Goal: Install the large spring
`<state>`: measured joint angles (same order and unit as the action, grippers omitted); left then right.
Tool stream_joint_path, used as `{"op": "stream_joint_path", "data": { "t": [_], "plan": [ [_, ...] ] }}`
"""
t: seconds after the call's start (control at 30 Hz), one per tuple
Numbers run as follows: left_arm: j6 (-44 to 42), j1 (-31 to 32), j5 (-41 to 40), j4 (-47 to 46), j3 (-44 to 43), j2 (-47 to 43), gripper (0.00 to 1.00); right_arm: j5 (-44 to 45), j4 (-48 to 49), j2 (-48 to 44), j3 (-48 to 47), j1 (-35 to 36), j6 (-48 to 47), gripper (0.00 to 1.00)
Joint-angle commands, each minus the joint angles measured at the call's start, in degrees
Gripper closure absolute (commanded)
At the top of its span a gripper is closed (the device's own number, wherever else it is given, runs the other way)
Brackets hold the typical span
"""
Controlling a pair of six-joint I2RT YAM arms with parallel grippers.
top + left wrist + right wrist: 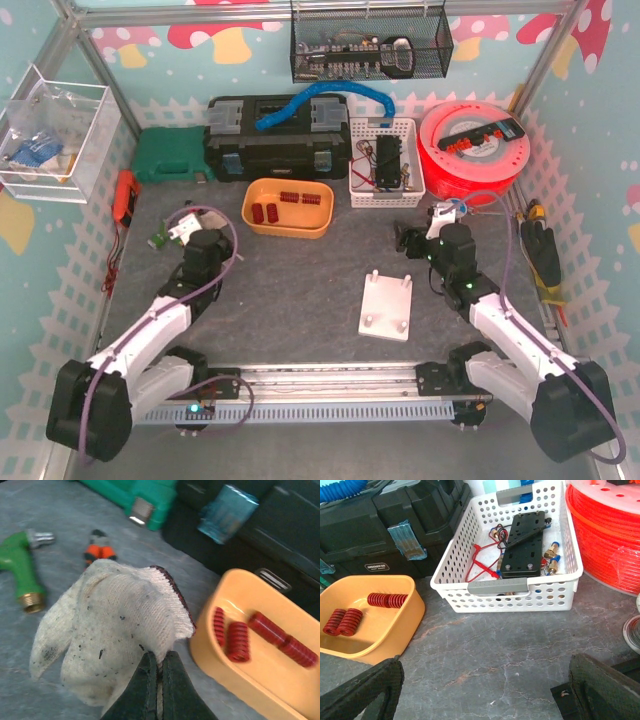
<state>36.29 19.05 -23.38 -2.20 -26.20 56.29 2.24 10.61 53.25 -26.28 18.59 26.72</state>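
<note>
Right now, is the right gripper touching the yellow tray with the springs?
Apart. The top view shows bare grey table between the right gripper and the yellow tray; its open jaws hold nothing.

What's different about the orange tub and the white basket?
The orange tub has solid walls; the white basket is full of holes. The tub holds red springs; the basket holds a black block and wires. Both sit open-topped on the table.

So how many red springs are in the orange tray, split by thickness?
Thick red springs, side by side: 2
Thin red springs, end to end: 2
Total: 4, all in the orange tray
</note>
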Motion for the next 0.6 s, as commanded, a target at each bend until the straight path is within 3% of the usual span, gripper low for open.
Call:
{"op": "stream_joint_path", "data": {
  "t": [0.0,0.23,0.33,0.57],
  "plan": [
    [7.1,-5.0,-0.8,0.3,2.0,1.6,1.00,1.5,0.1,0.3,-1.8,1.0,-1.3,0.11],
    [13.1,-7.6,-3.5,3.1,1.7,7.7,1.00,1.0,-0.6,1.8,-2.8,1.4,-1.8,0.11],
    [13.2,-8.1,-3.7,4.1,1.0,9.0,0.77,1.2,-0.5,1.1,-2.6,1.4,-1.6,0.11],
    [11.3,-8.1,-3.3,5.3,-0.2,6.2,0.45,1.0,-0.4,0.5,-2.4,1.5,-1.8,0.11]
  ]
}}
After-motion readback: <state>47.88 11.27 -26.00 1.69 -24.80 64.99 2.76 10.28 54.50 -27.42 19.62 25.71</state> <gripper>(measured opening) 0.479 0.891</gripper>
